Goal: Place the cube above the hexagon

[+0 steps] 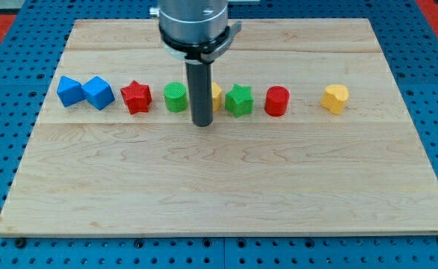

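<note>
Upright, my tip point(203, 123) is close to but clear of the green cylinder point(176, 97).

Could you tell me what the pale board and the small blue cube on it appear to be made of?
Pale board: probably wood, matte, with visible grain and plank seams. Blue cube: likely moulded or printed plastic, uniform colour, soft sheen; uncertain.

No lettering, number, brand mark or sign can be read anywhere in this view. The pale wooden plank surface point(226, 187) is unmarked, the small coloured plastic blocks lined across it carry no labels, and the silver-and-black metal arm housing point(193, 26) at the view's top shows no legible print.
</note>
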You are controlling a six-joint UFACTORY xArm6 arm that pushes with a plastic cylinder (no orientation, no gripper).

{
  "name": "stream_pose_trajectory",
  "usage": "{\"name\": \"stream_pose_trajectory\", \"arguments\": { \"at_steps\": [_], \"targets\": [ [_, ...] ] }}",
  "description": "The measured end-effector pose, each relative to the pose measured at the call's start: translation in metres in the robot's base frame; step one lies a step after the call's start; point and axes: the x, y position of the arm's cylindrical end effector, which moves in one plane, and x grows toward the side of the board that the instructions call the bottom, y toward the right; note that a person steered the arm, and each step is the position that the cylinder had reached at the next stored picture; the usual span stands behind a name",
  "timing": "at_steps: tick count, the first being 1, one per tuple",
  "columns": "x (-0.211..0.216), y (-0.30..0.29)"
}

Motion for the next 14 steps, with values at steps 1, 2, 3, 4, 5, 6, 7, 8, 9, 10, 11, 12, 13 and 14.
{"name": "stream_pose_trajectory", "arguments": {
  "at_steps": [1, 2, 3, 4, 5, 6, 7, 8, 9, 10, 11, 12, 13, 14],
  "targets": [
    [-0.002, 0.038],
    [-0.004, 0.053],
    [0.014, 0.025],
    [0.032, -0.038],
    [0.029, -0.122],
    [0.027, -0.170],
    [0.027, -0.170],
    [0.027, -0.178],
    [0.022, -0.201],
    [0.013, -0.211],
    [-0.001, -0.209],
    [-0.023, -0.197],
    [-0.044, -0.184],
    [-0.086, -0.171]
  ]
}}
